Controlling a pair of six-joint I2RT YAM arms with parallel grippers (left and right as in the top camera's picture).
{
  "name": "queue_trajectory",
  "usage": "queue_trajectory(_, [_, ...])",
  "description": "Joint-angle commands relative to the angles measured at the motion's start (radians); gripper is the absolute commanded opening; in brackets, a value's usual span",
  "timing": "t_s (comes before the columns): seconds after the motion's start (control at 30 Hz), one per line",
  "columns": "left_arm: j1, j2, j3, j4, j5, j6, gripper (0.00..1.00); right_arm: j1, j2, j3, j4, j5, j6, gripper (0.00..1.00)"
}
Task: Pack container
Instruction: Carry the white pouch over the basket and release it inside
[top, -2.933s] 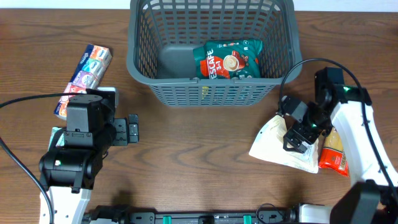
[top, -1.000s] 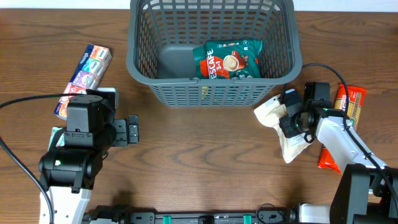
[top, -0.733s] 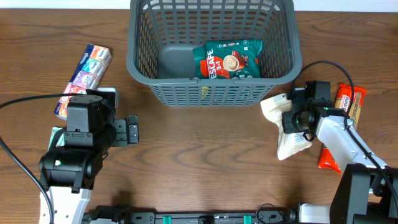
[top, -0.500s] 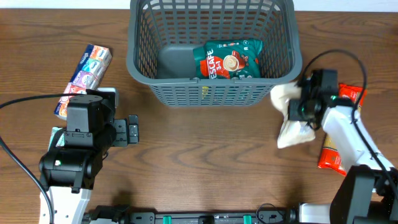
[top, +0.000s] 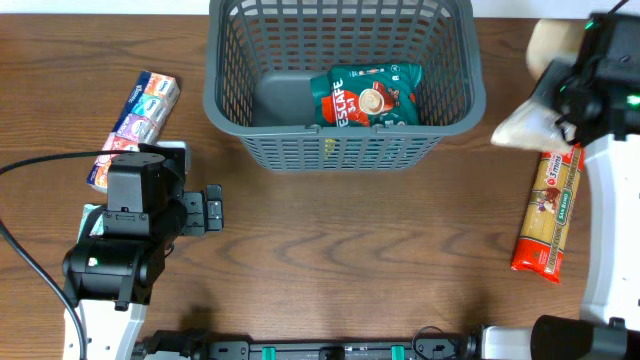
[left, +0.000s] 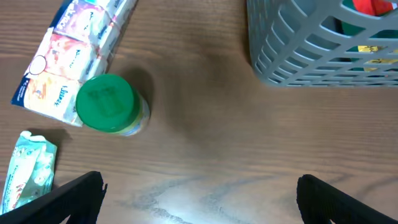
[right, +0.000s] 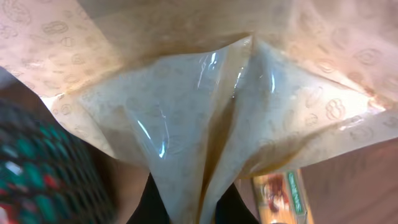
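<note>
right gripper (top: 566, 98) pinching 1 pale bag (top: 520, 125) | left gripper (top: 213, 210) spread | container (top: 300, 133) — 1 pouch (top: 366, 96)

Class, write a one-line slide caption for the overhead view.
Right pincer holds a beige bag beside the grey basket, which contains a green coffee pack.

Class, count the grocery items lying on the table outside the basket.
4: colourful multipack far left, green-lidded jar beside it, teal packet nearer the front, pasta packet at right. The beige bag is held aloft; others may be hidden.
</note>
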Motion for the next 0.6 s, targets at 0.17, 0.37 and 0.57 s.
queue_trajectory(0.17, [-0.002, -0.002, 0.021, 0.0, -0.012, -0.008, 0.98, 0.067, -0.003, 0.266, 0.138, -0.413, -0.302, 0.01])
queue_trajectory(0.37, [-0.002, -0.002, 0.021, 0.0, -0.012, -0.008, 0.98, 0.189, 0.006, 0.29, 0.153, -0.733, -0.573, 0.01])
queue_trajectory(0.57, [-0.002, -0.002, 0.021, -0.003, -0.011, -0.008, 0.99, 0.338, 0.077, 0.29, 0.089, -0.727, -0.926, 0.01])
